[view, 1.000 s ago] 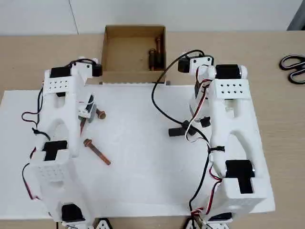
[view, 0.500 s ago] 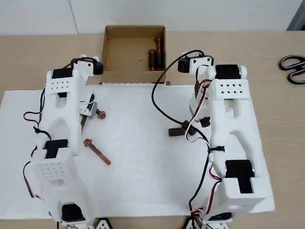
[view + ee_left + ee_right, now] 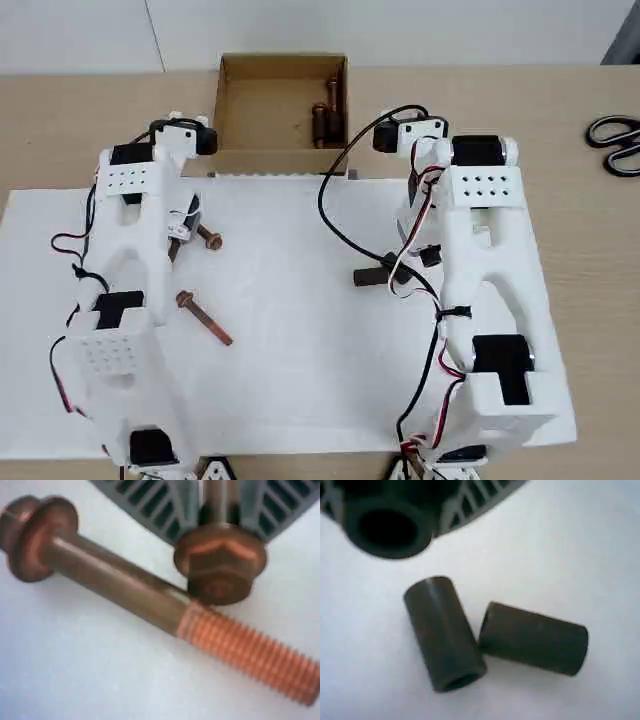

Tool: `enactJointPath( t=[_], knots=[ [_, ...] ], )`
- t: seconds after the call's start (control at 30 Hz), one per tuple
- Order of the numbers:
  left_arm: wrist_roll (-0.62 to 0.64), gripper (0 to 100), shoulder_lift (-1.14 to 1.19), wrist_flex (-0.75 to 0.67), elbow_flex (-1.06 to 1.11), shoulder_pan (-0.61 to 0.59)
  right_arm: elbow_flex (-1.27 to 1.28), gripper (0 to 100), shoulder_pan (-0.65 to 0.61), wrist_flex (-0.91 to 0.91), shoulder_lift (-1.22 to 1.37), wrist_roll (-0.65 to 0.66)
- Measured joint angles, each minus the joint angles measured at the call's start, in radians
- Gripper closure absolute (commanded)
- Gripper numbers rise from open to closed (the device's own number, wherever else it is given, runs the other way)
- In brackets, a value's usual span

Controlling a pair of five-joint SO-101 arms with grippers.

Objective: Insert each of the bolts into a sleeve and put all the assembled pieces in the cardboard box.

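Note:
My left gripper is shut on a copper bolt, whose hex head sticks out past the fingers. A second bolt lies loose on the white mat near the left arm. My right gripper is shut on a black sleeve, seen end-on with its bore open. Two more sleeves lie on the mat touching each other, dark in the high view. The cardboard box at the back holds assembled pieces.
The white mat covers the table between the arms, with free room in its middle and front. Black cables hang from the right arm over the mat. Scissors lie at the far right on the wooden table.
The left arm has shifted slightly toward the box with the bolt in its gripper. The right arm and the loose parts have not moved.

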Motion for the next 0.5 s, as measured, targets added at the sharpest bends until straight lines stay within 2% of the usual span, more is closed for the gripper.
enactJointPath(
  t=[0.23,0.4,0.5],
  knots=[
    [0.0,99,0.023,0.002,-0.018,0.0,0.0,99.3,0.0,0.0,0.0,0.0],
    [0.0,92,0.028,-0.003,-0.018,-0.003,0.0,99.3,0.0,0.0,0.0,0.0],
    [-0.005,91,0.037,-0.011,-0.018,-0.008,0.0,99.3,0.0,0.0,0.0,0.0]
  ],
)
